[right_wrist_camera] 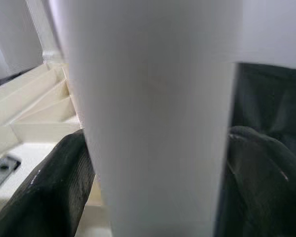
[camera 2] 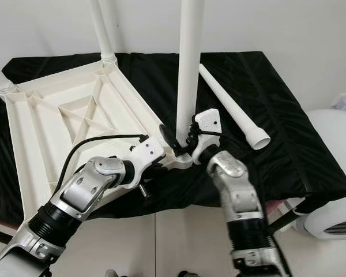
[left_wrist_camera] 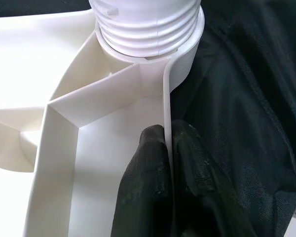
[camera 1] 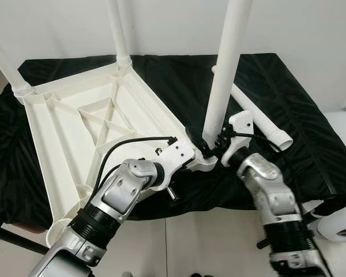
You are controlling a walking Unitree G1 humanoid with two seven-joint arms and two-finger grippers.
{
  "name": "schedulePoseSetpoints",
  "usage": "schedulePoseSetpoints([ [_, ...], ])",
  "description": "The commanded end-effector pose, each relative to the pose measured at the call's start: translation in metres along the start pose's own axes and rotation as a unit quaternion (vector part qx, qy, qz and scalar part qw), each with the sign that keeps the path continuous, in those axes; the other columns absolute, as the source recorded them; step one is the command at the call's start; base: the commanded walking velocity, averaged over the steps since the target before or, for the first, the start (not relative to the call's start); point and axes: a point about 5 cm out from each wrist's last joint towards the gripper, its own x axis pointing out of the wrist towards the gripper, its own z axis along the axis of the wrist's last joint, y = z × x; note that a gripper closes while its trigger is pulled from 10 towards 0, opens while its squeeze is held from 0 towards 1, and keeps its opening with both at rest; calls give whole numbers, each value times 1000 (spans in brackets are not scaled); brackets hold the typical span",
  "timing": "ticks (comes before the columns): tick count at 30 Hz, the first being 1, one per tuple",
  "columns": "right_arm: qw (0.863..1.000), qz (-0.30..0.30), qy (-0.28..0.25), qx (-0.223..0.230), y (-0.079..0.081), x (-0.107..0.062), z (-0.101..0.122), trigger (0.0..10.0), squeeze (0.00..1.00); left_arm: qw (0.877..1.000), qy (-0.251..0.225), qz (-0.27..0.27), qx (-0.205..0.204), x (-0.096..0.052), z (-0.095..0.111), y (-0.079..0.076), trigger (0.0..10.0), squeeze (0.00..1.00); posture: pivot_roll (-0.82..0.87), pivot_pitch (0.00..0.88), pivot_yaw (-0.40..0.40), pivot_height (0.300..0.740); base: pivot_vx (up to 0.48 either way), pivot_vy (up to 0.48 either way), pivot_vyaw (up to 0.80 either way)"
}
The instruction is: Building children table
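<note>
A plain white wall [camera 1: 311, 34] stands behind the work surface, evenly lit and without marks. A black cloth [camera 2: 277, 115] drapes the whole surface, creased and faintly glossy, and hangs over the near edge beneath the jaws. Below that edge lies a floor [camera 1: 190, 242] of pale tiles with thin dark joints. Off to the right of the jaws, against the wall, sits a rounded white appliance [camera 2: 334, 219] with a slotted grille low on its side.
</note>
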Motion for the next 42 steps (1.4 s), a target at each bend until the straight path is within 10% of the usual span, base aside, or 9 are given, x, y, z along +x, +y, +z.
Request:
schedulePoseSetpoints([
  [1, 999, 41, 10, 10, -1, -2, -4, 10000, 0, 999, -23, -6, 22, 0, 11, -2, 10000, 0, -91, 104, 42, 740, 0, 0, 0],
  [26, 990, 130, 59, 3, -42, -2, -13, 10000, 0, 999, -23, -11, 29, 2, 12, -4, 10000, 0, -86, 79, 46, 740, 0, 0, 0],
  [27, 990, 131, 58, 2, -42, -2, -13, 7176, 0, 999, -24, -11, 29, 2, 12, -4, 10000, 0, -86, 79, 45, 740, 0, 0, 0],
  [29, 990, 132, 57, 2, -42, -1, -13, 7176, 0, 999, -24, -11, 29, 2, 12, -4, 10000, 0, -86, 79, 43, 740, 0, 0, 0],
  [31, 989, 135, 55, 4, -42, -2, -13, 0, 0, 999, -24, -11, 28, 2, 12, -4, 10000, 0, -86, 81, 43, 740, 0, 0, 0],
  [42, 988, 147, 50, 20, -40, -7, -17, 0, 0, 999, -23, -10, 27, 1, 11, -5, 10000, 0, -90, 93, 42, 740, 0, 0, 0],
])
